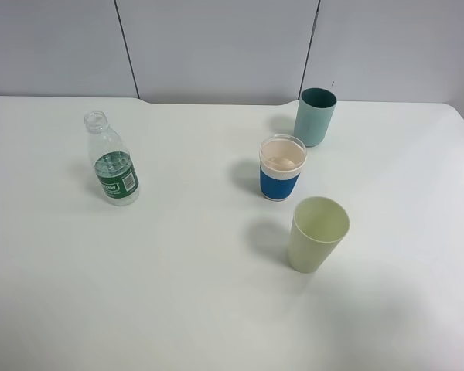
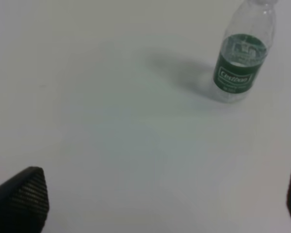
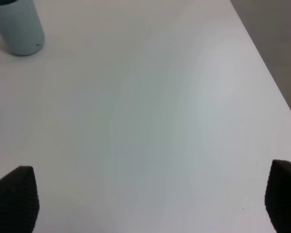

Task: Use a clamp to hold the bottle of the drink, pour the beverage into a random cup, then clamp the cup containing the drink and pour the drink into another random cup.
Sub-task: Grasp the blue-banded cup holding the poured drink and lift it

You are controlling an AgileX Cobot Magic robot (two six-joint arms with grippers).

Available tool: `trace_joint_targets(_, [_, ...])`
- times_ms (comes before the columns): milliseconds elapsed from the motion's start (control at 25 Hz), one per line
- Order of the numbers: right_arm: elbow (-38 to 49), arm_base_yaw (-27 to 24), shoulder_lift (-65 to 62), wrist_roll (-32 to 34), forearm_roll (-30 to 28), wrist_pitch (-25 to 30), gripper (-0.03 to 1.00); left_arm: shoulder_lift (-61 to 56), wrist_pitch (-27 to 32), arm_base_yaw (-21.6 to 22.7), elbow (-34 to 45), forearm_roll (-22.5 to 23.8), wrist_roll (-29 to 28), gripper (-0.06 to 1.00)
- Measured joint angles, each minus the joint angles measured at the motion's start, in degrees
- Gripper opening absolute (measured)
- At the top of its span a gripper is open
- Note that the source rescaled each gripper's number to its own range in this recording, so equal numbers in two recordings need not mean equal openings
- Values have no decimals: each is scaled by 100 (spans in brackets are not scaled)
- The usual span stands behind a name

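The clear bottle [image 1: 113, 161] with a green label stands uncapped on the white table [image 1: 178, 270] at the left. It also shows in the left wrist view [image 2: 242, 53], well ahead of my open left gripper [image 2: 165, 199]. The blue-banded cup [image 1: 281, 168] stands right of centre. The teal cup [image 1: 315, 117] stands behind it and shows in the right wrist view [image 3: 17, 24], far from my open right gripper [image 3: 150, 199]. Neither arm shows in the exterior high view.
A pale yellow-green cup [image 1: 317, 234] stands in front of the blue-banded cup. The table's right edge [image 3: 266, 68] runs close to the right gripper. A grey panelled wall [image 1: 216, 46] stands behind the table.
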Motion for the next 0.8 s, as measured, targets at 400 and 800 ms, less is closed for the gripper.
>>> trace_joint_targets(400, [0,0,0,0,0,0,88,0,0,0,0,0,0,100])
trace_joint_targets(800, [0,0,0,0,68,0,88,0,0,0,0,0,0,100])
